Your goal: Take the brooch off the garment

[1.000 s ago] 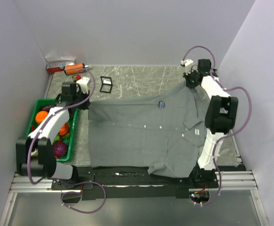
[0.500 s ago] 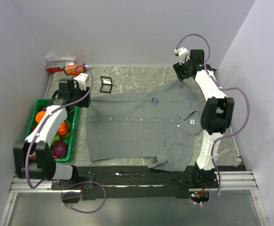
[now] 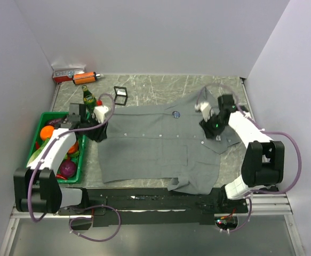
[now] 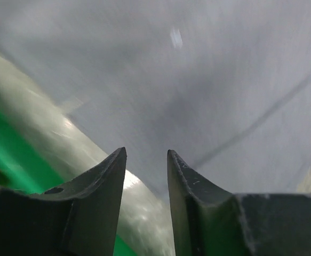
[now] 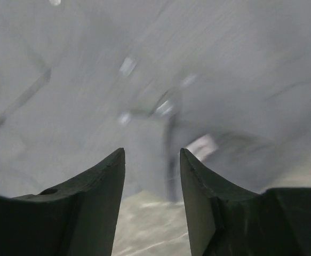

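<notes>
the garment (image 3: 155,152) lies spread flat on the bench (image 3: 160,88), collar toward my right side, its near hem hanging a little over the bench's near edge. the brooch (image 3: 175,113) sits on the cloth close to the far edge of the shirt, a dark round disc with a paler rim. it is between the two arms and nearer the right one, and neither arm touches it.

my left arm (image 3: 59,141) reaches across the green basket (image 3: 79,166) of fruit, and the left jaws sit at the shirt's left edge. in the left wrist view the fingers (image 4: 96,202) stand a narrow gap apart with nothing between them. grey cloth fills the view beyond, with a strip of bench and a green blur of basket at lower left.

my right arm (image 3: 246,125) bends in over the collar end, and the right jaws hang above the cloth just right of the button line, well short of the brooch. the right wrist view shows those fingers (image 5: 91,202) a little apart and holding nothing. the picture is blurred: grey cloth, a few white buttons (image 5: 127,65) and a pale patch (image 5: 200,145) i cannot name for sure. the brooch shows in neither wrist view.

a green bottle (image 3: 87,97) stands beyond the left jaws, and a small black frame (image 3: 121,96) lies just past the shirt's far edge.
</notes>
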Available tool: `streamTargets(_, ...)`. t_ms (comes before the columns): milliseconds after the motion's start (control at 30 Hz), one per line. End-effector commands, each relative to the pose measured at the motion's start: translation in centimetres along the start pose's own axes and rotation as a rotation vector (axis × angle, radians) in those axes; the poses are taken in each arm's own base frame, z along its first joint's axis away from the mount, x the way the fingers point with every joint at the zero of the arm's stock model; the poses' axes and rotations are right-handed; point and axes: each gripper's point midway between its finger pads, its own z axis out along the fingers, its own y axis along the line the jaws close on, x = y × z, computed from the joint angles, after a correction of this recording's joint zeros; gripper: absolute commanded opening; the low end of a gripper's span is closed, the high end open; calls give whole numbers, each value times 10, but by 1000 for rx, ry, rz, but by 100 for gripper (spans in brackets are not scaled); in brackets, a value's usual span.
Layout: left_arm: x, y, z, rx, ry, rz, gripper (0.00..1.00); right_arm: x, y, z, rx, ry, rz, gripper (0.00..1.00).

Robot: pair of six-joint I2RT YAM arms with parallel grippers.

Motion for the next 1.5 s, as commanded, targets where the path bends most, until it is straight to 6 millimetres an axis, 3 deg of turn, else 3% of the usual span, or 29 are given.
streamTargets(0, 43, -15, 11, 106, 113, 83, 41, 48, 10, 19, -31, 141, -57, 48)
streamTargets(100, 57, -16, 19, 129, 161, 78, 40, 59, 2, 33, -18, 187, -62, 46)
streamTargets(233, 71, -16, 28, 153, 218, 59, 41, 69, -30, 46, 84, 253, -51, 44)
streamTargets(267, 75, -17, 32, 163, 236, 49, 41, 61, -41, 47, 118, 241, -57, 44)
streamTargets(333, 78, -21, 36, 184, 255, 35, 41, 75, -62, 51, 156, 286, -12, 44)
streamTargets(467, 79, -34, 44, 224, 271, 35, 41, 70, -94, 58, 226, 289, -33, 43)
streamTargets(633, 87, -53, 53, 257, 315, 55, 41, 52, -116, 61, 261, 293, -63, 44)
streamTargets(667, 86, -54, 54, 258, 319, 47, 41, 33, -126, 52, 285, 269, -67, 44)
streamTargets(733, 78, -58, 51, 270, 306, 39, 40, 9, -112, 41, 228, 222, -30, 45)
streamTargets(767, 70, -58, 49, 265, 293, 27, 40, -18, -116, 27, 233, 148, -25, 46)
streamTargets(800, 63, -58, 48, 263, 273, 27, 40, -40, -102, 20, 169, 53, -3, 48)
streamTargets(900, 25, -58, 41, 258, 162, 20, 44, -93, -74, 7, 106, -83, -26, 54)
streamTargets(1033, -26, -49, 39, 229, 50, -7, 50, -147, -65, 6, 113, -200, -43, 61)
streamTargets(1100, -56, -40, 44, 192, -40, -24, 52, -159, -64, 16, 113, -206, -22, 64)
streamTargets(1133, -58, -37, 52, 179, -38, -54, 52, -175, -65, 14, 131, -226, -35, 66)
streamTargets(1200, -77, -28, 59, 144, -69, -140, 51, -180, -68, 32, 133, -204, -48, 67)
streamTargets(1233, -71, -27, 72, 150, -34, -191, 50, -188, -72, 35, 145, -213, -76, 67)
streamTargets(1300, -78, -27, 81, 174, -20, -274, 50, -195, -88, 55, 208, -210, -141, 68)
streamTargets(1333, -64, -29, 93, 199, 42, -304, 50, -199, -92, 61, 223, -222, -159, 68)
streamTargets(1400, -67, -30, 100, 232, 68, -306, 49, -204, -102, 76, 254, -238, -212, 70)
streamTargets(1467, -52, -32, 110, 281, 118, -272, 49, -199, -101, 96, 235, -228, -250, 72)
